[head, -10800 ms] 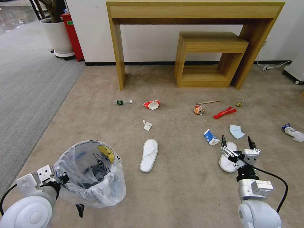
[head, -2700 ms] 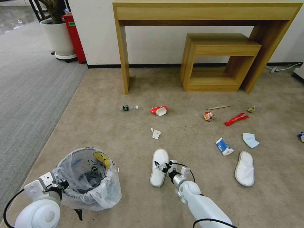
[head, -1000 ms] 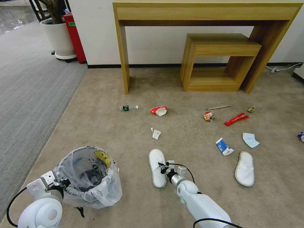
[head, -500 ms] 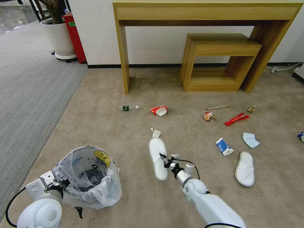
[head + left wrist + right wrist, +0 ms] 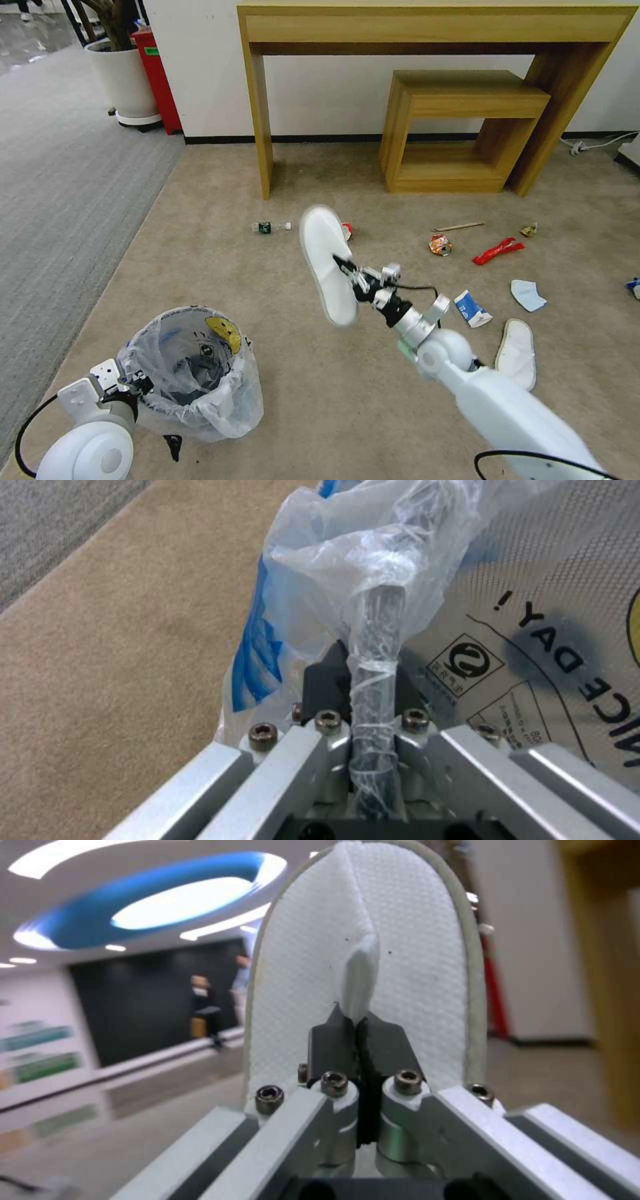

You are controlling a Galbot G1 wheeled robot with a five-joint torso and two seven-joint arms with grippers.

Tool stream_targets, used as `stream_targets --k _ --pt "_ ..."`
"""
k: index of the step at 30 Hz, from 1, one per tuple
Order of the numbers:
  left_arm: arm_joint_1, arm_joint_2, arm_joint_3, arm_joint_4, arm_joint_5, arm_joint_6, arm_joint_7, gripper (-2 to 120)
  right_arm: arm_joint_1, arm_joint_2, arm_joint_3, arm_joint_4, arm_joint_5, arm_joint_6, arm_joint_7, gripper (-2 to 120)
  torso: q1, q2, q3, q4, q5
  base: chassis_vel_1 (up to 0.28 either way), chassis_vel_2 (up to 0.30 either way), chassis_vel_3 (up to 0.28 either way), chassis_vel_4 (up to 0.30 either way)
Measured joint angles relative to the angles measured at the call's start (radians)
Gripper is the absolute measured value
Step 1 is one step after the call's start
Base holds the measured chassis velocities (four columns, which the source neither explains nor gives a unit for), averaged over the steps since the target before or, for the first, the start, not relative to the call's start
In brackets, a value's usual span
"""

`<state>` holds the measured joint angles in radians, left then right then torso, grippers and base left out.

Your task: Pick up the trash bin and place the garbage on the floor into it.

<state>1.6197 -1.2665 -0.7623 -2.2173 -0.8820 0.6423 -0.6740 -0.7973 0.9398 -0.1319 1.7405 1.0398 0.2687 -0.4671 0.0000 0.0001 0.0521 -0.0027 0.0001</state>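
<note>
You have open beige floor (image 5: 220, 267) between the trash bin (image 5: 190, 373) at your near left and the litter strewn to the right; the wooden desk (image 5: 427, 40) stands against the far wall. Your left hand (image 5: 373, 700) is clenched on the bin's bag-wrapped rim. Your right hand (image 5: 353, 273) is raised above the carpet, pinching the fabric of a white slipper (image 5: 327, 263). A second slipper (image 5: 517, 353) lies on the floor beside your right arm.
</note>
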Motion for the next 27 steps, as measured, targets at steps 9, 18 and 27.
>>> stream_targets --k 9,18,27 --pt "0.034 -0.01 0.003 -0.054 0.004 0.007 0.001 1 0.14 -0.02 -0.177 0.117 0.071 0.013 -0.049 0 0.0 0.0 0.0 0.0 -0.0002 0.0 0.0 0.0 0.0" --pt "0.072 -0.024 -0.001 -0.106 0.008 0.01 0.006 1 0.285 0.071 -0.376 0.0 0.077 0.044 -0.06 0 0.0 0.0 0.0 -0.0001 -0.0003 0.0 0.0 0.0 0.0" --pt "0.093 -0.027 -0.009 -0.131 0.011 0.01 0.012 1 0.387 0.247 -0.496 -0.13 0.077 0.062 -0.063 0 0.0 0.0 0.0 0.0003 -0.0004 0.0 0.0 0.0 0.0"
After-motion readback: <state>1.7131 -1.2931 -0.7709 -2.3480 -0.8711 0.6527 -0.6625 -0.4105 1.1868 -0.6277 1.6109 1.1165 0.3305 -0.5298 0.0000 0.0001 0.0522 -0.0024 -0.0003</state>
